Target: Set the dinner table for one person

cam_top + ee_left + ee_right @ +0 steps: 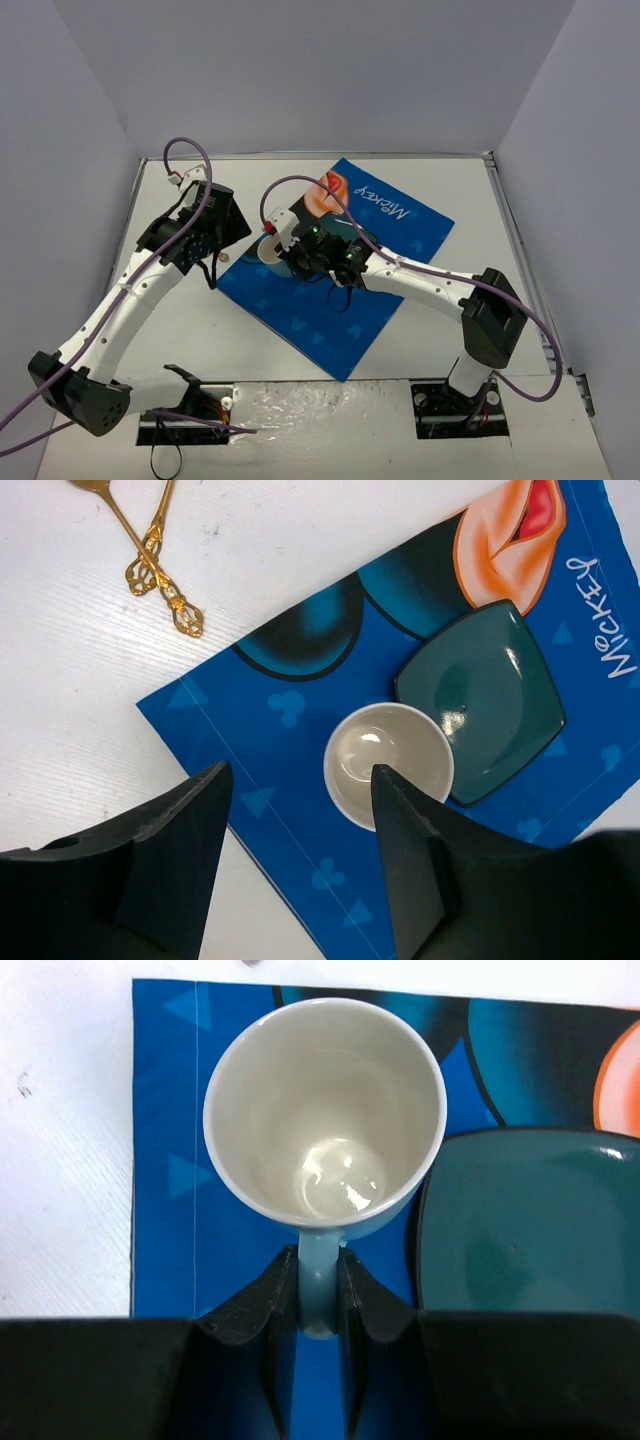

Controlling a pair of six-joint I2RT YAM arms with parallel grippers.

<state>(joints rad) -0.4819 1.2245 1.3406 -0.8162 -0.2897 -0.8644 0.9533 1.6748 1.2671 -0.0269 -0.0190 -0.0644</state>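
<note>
Right wrist: mug (325, 1110) near mat (165, 1220) edge

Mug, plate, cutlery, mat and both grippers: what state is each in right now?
mug: upright, empty, handle pinched.
plate: empty, flat on mat beside mug.
gold cutlery: lying on table, off mat.
mat: spread flat.
left gripper: open, empty.
right gripper: shut on mug handle.

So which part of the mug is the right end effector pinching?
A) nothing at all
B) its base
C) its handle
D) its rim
C: in the right wrist view the right end effector is closed on the mug by its handle.
</note>
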